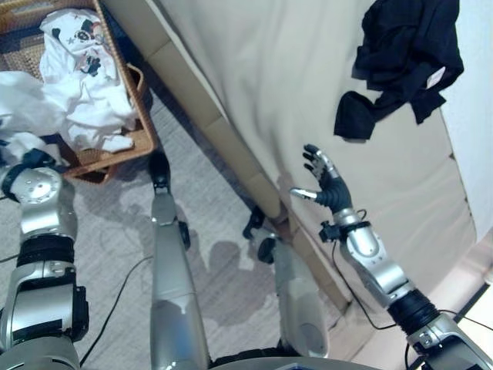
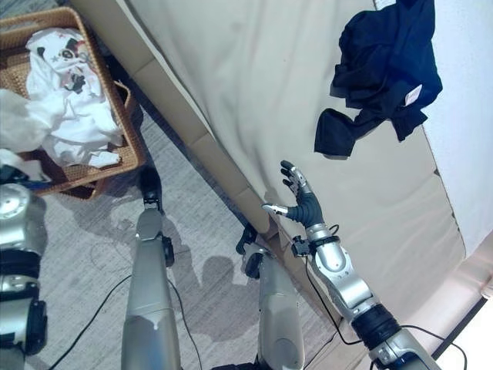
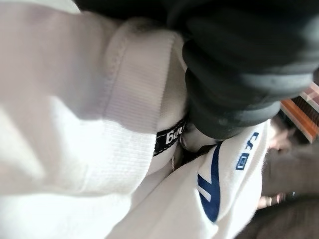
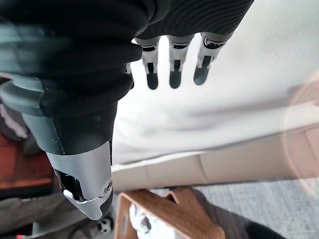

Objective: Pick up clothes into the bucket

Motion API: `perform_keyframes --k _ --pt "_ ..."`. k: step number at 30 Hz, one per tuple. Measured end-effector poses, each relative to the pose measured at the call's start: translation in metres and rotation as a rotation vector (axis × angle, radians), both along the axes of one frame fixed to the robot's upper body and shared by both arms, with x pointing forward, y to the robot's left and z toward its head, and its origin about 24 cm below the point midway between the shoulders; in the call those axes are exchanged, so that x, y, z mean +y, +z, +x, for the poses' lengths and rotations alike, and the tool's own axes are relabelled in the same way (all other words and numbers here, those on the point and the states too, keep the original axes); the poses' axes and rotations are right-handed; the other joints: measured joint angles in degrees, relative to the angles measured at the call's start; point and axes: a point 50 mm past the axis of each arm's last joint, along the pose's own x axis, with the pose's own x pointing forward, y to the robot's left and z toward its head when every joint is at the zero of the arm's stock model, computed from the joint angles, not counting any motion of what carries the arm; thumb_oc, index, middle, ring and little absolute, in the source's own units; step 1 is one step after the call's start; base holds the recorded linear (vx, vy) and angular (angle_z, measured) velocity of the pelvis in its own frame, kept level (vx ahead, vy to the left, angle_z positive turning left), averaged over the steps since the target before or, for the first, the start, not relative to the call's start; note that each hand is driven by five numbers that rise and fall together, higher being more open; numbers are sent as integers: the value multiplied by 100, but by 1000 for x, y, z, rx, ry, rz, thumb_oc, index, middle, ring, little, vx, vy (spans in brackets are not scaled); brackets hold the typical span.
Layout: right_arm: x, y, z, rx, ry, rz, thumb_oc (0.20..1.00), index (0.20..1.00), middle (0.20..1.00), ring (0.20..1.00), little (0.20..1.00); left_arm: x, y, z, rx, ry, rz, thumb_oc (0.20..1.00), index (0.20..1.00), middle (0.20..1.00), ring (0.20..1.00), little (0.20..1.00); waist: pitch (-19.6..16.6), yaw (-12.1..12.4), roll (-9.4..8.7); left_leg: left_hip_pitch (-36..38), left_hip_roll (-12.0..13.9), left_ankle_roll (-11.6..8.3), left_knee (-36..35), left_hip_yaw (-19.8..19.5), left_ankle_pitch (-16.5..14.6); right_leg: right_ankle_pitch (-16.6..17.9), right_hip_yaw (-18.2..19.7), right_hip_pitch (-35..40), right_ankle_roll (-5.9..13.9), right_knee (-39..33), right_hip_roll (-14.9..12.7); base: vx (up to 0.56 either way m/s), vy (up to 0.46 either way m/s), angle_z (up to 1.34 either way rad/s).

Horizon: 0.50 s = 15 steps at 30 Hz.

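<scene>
R hand (image 1: 330,185) hangs over the beige bed (image 1: 254,77) near its edge, fingers straight and spread, holding nothing. L hand's dark cover (image 3: 239,64) is pressed into a white garment (image 3: 89,124) w/ blue print; its fingers are hidden in the cloth, so can't tell their state. Further off, the wicker basket (image 1: 142,127) on the floor holds white clothes (image 1: 81,69), and a dark garment (image 1: 404,58) lies crumpled at the bed's far side, well apart from R hand.

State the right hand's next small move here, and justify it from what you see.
Probably reach forward toward the dark garment lying crumpled on the beige mattress. The right hand hovers open above the mattress, short of the garment and holding nothing. The wicker basket already holds white clothes, so the dark piece seems to be what is left.
</scene>
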Motion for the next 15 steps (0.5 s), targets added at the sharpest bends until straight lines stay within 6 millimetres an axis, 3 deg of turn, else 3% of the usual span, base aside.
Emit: perform_keyframes --k 5,10,15 --pt "0 6 4 -25 -7 4 1000 1000 1000 1000 1000 -15 -7 13 128 -99 95 200 200 200 200 200 -2 -152 -3 -31 -1 35 -48 11 26 0 -1 -64 -1 4 2 -3 21 -1" --pt "-4 11 6 -48 -26 5 1000 1000 1000 1000 1000 -18 -1 23 200 -169 180 200 200 200 200 200 -2 -254 -4 -191 6 35 -30 13 27 1 9 -216 -2 5 12 0 13 0" --pt "-2 14 7 -57 -17 5 1000 1000 1000 1000 1000 -20 -9 35 308 -225 180 200 200 200 200 200 -2 -289 -4 -295 -2 42 80 15 32 3 7 -268 -2 10 6 -1 23 1"
